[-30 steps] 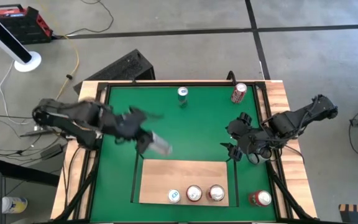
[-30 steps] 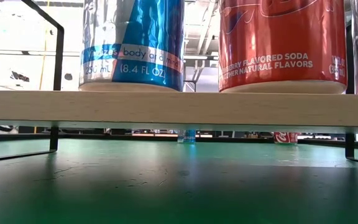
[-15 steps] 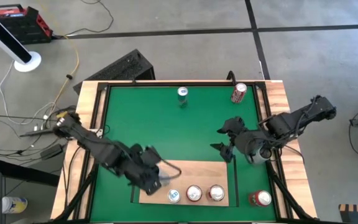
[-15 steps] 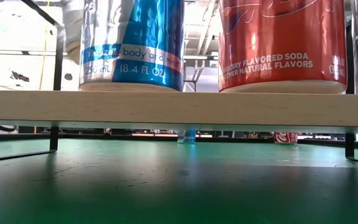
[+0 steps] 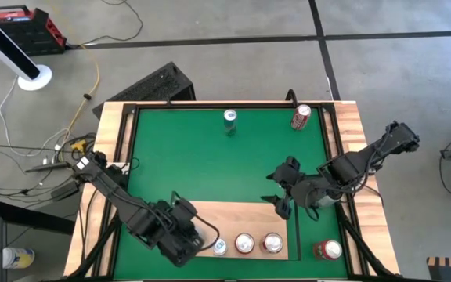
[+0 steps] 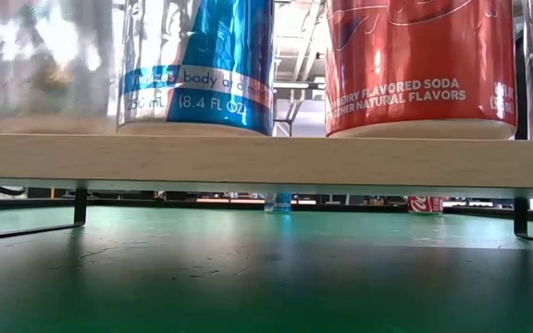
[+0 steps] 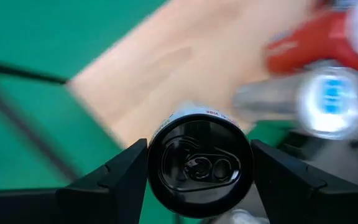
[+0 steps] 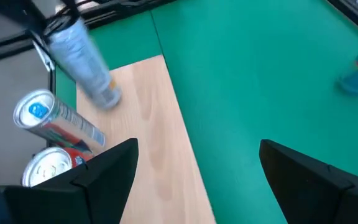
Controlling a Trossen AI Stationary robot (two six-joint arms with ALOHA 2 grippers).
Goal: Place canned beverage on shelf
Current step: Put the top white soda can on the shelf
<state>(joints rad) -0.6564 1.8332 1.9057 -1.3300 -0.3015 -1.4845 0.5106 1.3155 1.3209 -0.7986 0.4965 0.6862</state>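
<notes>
The shelf [image 5: 233, 215] is a pale-wood board with black rails at the near side of the green mat. Three cans stand along its near edge: a blue-and-silver one [image 6: 202, 65] and two red ones [image 6: 419, 65]. My left gripper [image 5: 194, 239] is shut on a silver can with a black top [image 7: 197, 165], at the board's left near part, just left of the blue can. In the low view the silver can [image 6: 49, 65] is upright. My right gripper [image 5: 279, 194] is open and empty above the board's far right corner. My left gripper pinches the silver can's side wall just under its top rim [image 7: 151, 165] between its two fingers [image 7: 120, 177]. The fingers come from above, pointing down. The can stands upright with its base [image 6: 49, 128] down at the board's surface.
A red can [image 5: 327, 249] stands on the mat right of the shelf. Two more cans, a blue-green one [image 5: 229, 117] and a red one [image 5: 301, 116], stand at the mat's far edge. Wooden slat borders [image 5: 351, 133] flank the mat. The mat's middle is bare.
My left gripper has carried the silver can from over the mat's middle left toward the near edge and down onto the shelf's left part. The can, tilted before, is now upright beside the blue can. My right gripper has drifted toward the near left.
</notes>
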